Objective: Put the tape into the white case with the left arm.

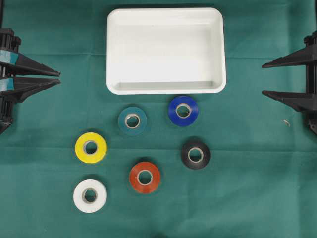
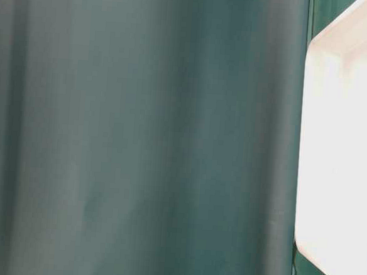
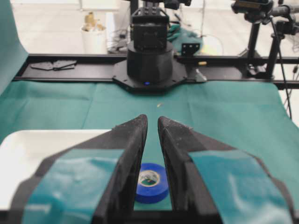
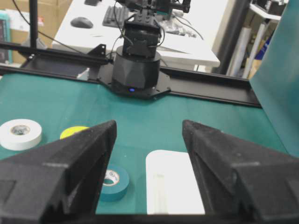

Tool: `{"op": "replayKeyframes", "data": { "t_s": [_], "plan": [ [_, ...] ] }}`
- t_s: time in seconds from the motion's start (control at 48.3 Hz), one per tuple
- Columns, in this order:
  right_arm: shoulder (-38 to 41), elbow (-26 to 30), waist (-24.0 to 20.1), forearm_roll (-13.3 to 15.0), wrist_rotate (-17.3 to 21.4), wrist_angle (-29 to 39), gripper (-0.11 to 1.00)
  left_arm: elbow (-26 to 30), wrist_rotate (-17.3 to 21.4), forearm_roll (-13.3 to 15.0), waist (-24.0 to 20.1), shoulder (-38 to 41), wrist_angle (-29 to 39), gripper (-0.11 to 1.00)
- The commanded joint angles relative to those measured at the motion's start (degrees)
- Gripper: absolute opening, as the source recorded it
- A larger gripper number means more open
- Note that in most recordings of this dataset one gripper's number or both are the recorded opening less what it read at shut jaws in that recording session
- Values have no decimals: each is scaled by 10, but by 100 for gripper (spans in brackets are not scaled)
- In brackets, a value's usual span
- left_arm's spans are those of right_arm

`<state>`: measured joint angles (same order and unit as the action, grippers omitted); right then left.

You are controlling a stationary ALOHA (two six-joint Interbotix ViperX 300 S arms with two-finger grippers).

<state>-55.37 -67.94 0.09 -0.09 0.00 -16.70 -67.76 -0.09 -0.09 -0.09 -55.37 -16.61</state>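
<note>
From overhead, nothing is picked yet; the white case (image 1: pixel 166 49) lies empty, six tape rolls below it, the blue tape (image 1: pixel 183 110) and teal tape (image 1: pixel 132 120) nearest its rim; the left tool (image 1: pixel 55 79) waits well left of the case, pressed nearly together, the right tool (image 1: pixel 265 78) spread, holding nothing.

At table level only the case (image 2: pixel 340 155) shows.

The left wrist view sights the blue tape (image 3: pixel 152 181) between the tips; next, I'd judge, the tool must spread and descend over one roll.

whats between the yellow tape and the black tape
In the overhead view, the red tape sits in the gap between the yellow tape and the black tape, slightly nearer the bottom edge than both; otherwise only green cloth.
</note>
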Motion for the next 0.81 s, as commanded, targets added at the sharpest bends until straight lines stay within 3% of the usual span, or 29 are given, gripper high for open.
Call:
{"op": "replayKeyframes", "data": {
  "t_s": [0.0,0.041,0.145,0.248,0.601,0.683,0.787],
  "plan": [
    [2,4,4,4,0,-5,24,4,-3,16,6,-1,-5,24],
    [1,2,5,4,0,-4,22,4,-4,15,9,-4,-5,22],
    [-4,-3,7,4,0,-4,2,4,-4,16,17,-11,-6,3],
    [-5,-5,7,4,0,-4,-8,4,-4,15,22,-21,-5,1],
    [-6,-12,7,4,1,-4,-9,-4,-13,16,27,-24,-4,2],
    [-5,-14,8,4,2,-4,-9,-7,-11,17,34,-24,-4,15],
    [-6,-15,8,4,2,-4,-9,-11,-10,16,36,-27,-2,42]
  ]
}}
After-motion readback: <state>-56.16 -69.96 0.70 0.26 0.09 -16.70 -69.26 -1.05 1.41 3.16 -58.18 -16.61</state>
